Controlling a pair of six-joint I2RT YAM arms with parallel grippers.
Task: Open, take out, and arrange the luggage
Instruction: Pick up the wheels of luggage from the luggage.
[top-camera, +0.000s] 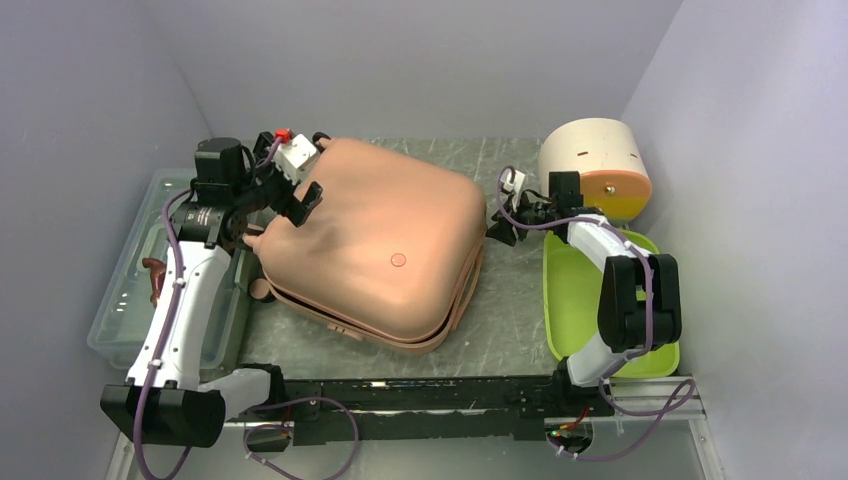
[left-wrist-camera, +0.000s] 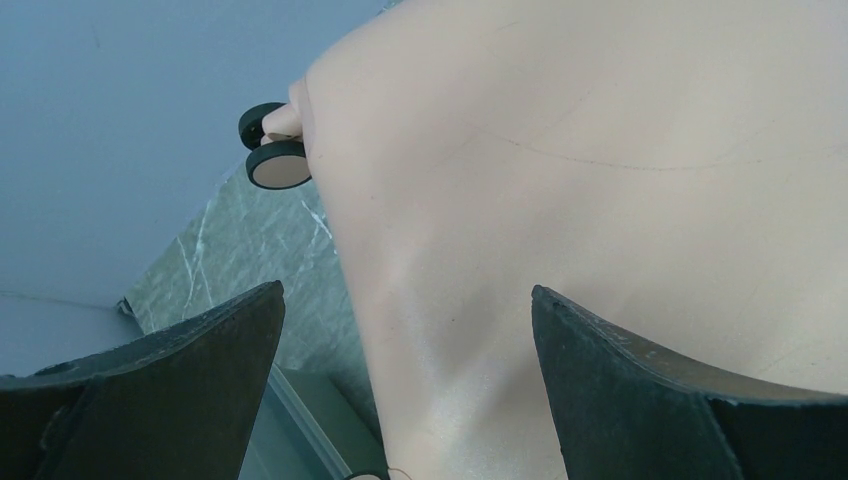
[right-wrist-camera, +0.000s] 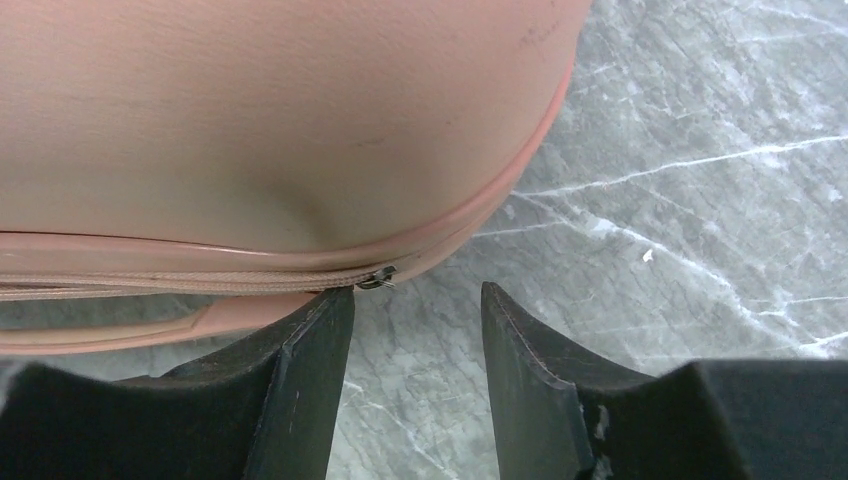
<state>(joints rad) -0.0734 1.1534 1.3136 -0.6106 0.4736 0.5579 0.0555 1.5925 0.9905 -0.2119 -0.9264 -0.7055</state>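
Bare table strip (top-camera: 515, 300) between luggage (top-camera: 380, 230) and lime-green tray (top-camera: 575, 290)

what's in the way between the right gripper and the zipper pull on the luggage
Nothing visible. The right gripper sits with jaws apart at the side seam of the luggage. The zipper pull lies right at the mouth of those jaws, with only bare table around it.

Smooth plastic shell on a stone-look tabletop

The luggage (top-camera: 370, 250) has a smooth plastic shell with a soft sheen, a woven cloth zipper tape (right-wrist-camera: 170, 283) and a small metal zipper pull (right-wrist-camera: 377, 281). The tabletop (right-wrist-camera: 680, 150) looks like polished grey marble with white veins. The left tool (left-wrist-camera: 408, 305) has matt black, slightly grainy fingers (left-wrist-camera: 650, 400).
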